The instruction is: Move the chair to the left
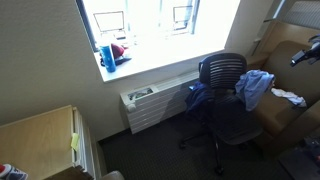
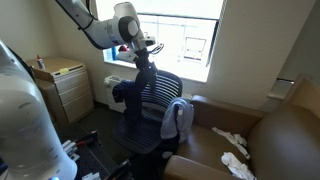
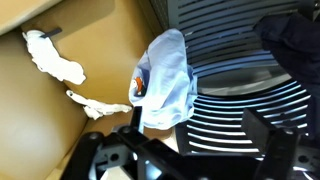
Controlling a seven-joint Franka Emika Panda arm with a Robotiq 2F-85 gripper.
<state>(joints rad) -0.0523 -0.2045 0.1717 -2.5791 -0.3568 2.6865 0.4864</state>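
The black swivel chair [image 1: 225,95] with its ribbed backrest [image 2: 155,95] stands in front of the window, with blue clothes [image 1: 255,88] draped over its sides. My gripper [image 2: 142,50] hangs in the air, away from the backrest. In the wrist view the gripper [image 3: 195,122] is open, with a finger on each side and the ribbed backrest [image 3: 240,90] below and between them. A light blue garment [image 3: 165,75] hangs beside the left finger. The fingers do not touch the chair. I can make out the gripper in the exterior view that faces the radiator.
A big brown armchair [image 2: 250,140] with white cloths [image 3: 55,60] on it stands close beside the chair. A radiator [image 1: 150,102] sits under the window. A wooden cabinet [image 2: 62,85] stands by the wall. A cup and other items [image 1: 112,52] are on the windowsill.
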